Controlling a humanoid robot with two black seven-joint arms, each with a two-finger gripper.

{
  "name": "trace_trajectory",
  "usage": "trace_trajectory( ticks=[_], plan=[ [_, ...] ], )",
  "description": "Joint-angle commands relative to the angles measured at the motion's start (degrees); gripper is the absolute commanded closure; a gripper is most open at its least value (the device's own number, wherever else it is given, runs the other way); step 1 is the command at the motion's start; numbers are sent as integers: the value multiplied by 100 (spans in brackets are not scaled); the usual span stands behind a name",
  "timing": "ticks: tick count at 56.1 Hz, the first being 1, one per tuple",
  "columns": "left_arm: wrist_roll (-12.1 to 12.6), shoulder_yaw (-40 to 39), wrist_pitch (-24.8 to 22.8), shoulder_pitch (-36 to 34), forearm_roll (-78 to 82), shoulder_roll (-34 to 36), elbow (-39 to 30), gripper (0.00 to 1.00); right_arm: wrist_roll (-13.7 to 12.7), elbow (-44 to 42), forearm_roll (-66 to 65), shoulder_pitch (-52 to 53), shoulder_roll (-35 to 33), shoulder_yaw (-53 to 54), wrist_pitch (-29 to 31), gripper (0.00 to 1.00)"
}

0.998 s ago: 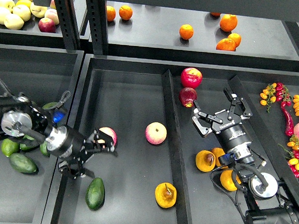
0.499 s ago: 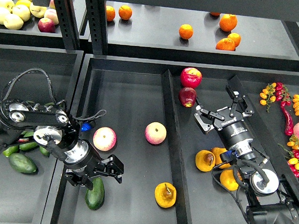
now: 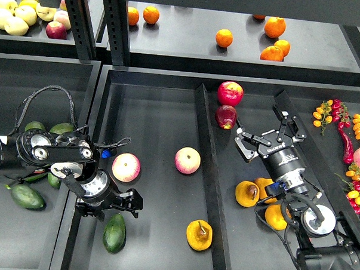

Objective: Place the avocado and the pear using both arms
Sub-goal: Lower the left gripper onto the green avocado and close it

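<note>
Avocado (image 3: 114, 232): front left of the middle tray (image 3: 157, 110), just below the left gripper (image 3: 108, 206).
Pear (image 3: 199, 235): front right of the same tray, beside the divider (image 3: 208, 172).
Two apples (image 3: 126, 167): mid-tray, one near the left gripper, the other right of it.
Right gripper (image 3: 266, 139): over the right compartment, behind a cluster of pears (image 3: 248, 193).
Oranges (image 3: 224, 37): on the rear shelf (image 3: 184, 45).
Avocados (image 3: 27, 196): in the left bin (image 3: 27, 86).
</note>
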Motion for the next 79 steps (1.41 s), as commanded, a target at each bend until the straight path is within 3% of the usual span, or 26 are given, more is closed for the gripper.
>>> trace_trajectory(
  ticks=[1,26,58,79],
  plan=[
    [0,2,-1,75,98,-91,182,3,0,0,13,0,0,1,2,0],
    [0,-60,-1,531,239,-250,656,4,9,9,13,0,0,1,2,0],
    [0,-86,-1,795,265,-399,753,4,0,35,22,-26,0,-8,2,0],
    [0,-95,-1,927,274,-452,762,10,0,44,22,-52,0,1,2,0]
  ],
)
